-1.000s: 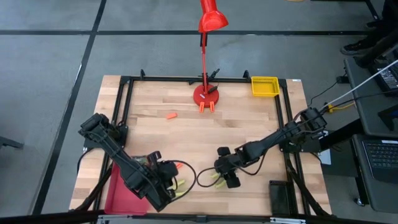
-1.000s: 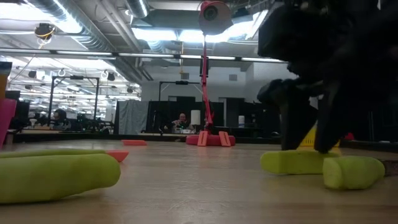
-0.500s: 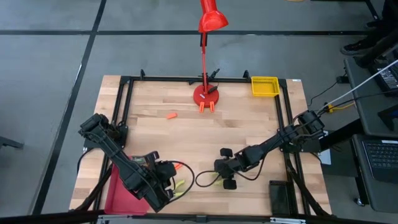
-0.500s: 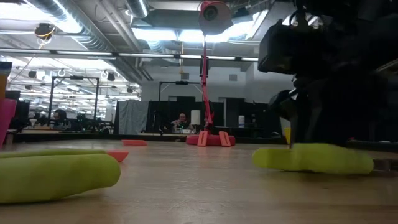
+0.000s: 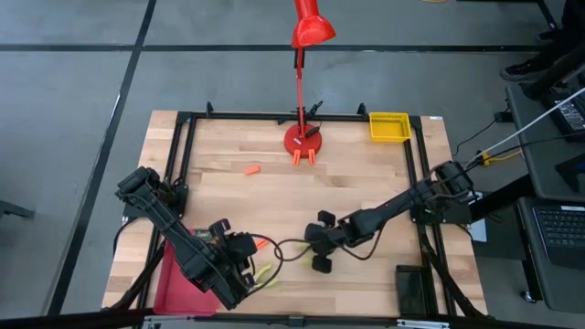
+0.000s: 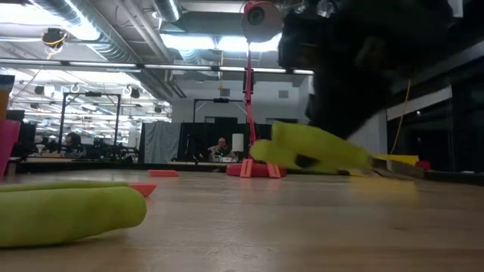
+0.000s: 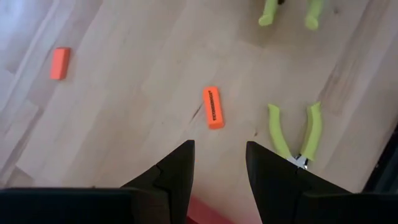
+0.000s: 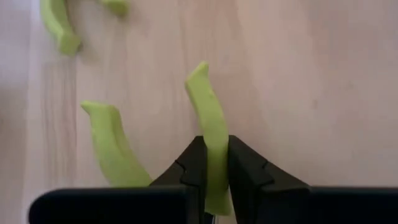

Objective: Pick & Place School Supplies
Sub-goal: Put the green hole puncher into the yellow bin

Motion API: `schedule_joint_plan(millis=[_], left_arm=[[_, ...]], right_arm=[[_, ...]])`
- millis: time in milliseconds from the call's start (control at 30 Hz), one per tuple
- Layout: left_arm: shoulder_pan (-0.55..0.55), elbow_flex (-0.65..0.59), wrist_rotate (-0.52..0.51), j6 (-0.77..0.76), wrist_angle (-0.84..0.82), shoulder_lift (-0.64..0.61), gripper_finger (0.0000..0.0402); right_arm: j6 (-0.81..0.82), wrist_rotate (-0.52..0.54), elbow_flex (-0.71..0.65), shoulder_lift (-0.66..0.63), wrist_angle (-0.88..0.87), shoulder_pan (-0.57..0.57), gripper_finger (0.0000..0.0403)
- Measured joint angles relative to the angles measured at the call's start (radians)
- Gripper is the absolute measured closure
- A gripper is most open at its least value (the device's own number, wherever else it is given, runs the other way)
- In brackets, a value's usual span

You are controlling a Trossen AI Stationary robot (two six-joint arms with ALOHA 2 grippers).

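Right wrist view shows the right gripper (image 8: 211, 177) clamped on one yellow-green handle of a pair of pliers (image 8: 208, 134), the other handle hanging free beside it. From the low view the pliers (image 6: 314, 149) look lifted clear of the tabletop (image 6: 302, 227), so the step in hand appears to be the carry after a pick. Overhead, the right gripper (image 5: 317, 247) is near the middle of the near half of the tabletop (image 5: 347, 183).

The left gripper (image 7: 217, 165) hangs open at the near left above a second pair of pliers (image 7: 297, 137) and an orange piece (image 7: 212, 107), both lying flat, next to the red tray (image 5: 178, 283). Another orange piece (image 5: 249, 170) lies farther off.

Next, I judge, the right arm must carry its pliers to a drop spot without the one-handle grip slipping or the loose handle swinging.
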Motion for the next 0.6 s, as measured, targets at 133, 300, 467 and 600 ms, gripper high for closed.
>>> schedule_joint_plan(millis=[133, 300, 467, 600], left_arm=[[-0.014, 0.000, -0.048, -0.084, -0.055, 0.000, 0.0261], [-0.065, 0.000, -0.171, -0.211, -0.124, -0.025, 0.0261], [-0.093, -0.013, -0.295, -0.135, -0.118, -0.100, 0.0261], [-0.066, -0.134, -0.304, -0.037, -0.116, -0.234, 0.0261]], right_arm=[[-0.009, 0.039, 0.062, -0.006, -0.106, -0.034, 0.0361], [-0.026, 0.151, 0.101, -0.074, -0.307, -0.110, 0.0361], [-0.083, 0.162, 0.052, -0.258, -0.381, -0.252, 0.0361], [-0.112, 0.115, -0.019, -0.428, -0.390, -0.385, 0.0361]])
